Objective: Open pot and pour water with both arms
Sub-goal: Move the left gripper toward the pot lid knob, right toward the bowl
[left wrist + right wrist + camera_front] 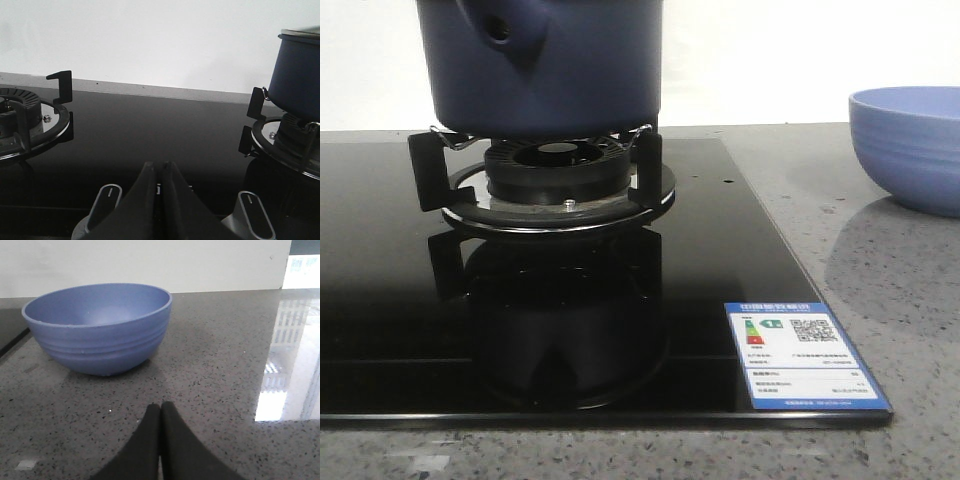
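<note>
Both claws are clenched on nothing, the left claw (160,167) low over the black stove with the pot (296,70) ahead on its burner, lid still on, and the right claw (160,410) facing the bowl (97,327) waiting on the bench (225,365) for water.
</note>
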